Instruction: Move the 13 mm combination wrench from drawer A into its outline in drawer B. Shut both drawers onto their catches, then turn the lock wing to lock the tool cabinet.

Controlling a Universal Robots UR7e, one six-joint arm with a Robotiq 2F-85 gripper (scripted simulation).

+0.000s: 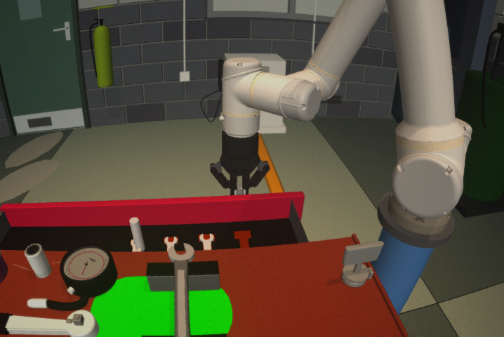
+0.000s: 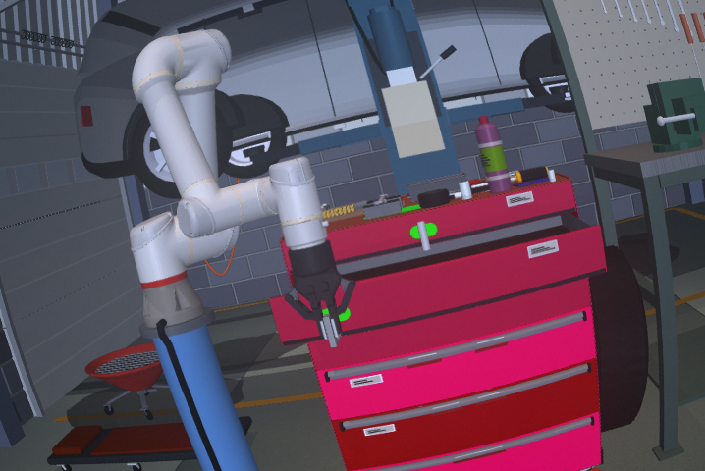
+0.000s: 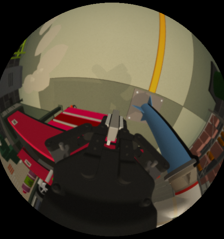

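My gripper (image 2: 331, 335) (image 1: 239, 192) (image 3: 114, 124) is clamped on the grey handle of the open lower drawer (image 2: 442, 289), in front of its red face, at a green marker (image 2: 337, 314). The open lower drawer (image 1: 149, 228) shows wrench-shaped outlines and small wrenches in its black liner, with a grey handle (image 2: 422, 235) on its face. A large grey combination wrench (image 1: 181, 286) lies on a black block over a green patch on the cabinet top. The lock wing (image 1: 360, 260) stands on the right edge of the cabinet top.
Behind the gripper lies open floor with an orange line (image 1: 270, 167) and a brick wall. The arm's blue pedestal (image 2: 203, 400) stands beside the cabinet. A dial gauge (image 1: 86, 267), a socket (image 1: 38, 260) and a ratchet (image 1: 42, 324) lie on the cabinet top.
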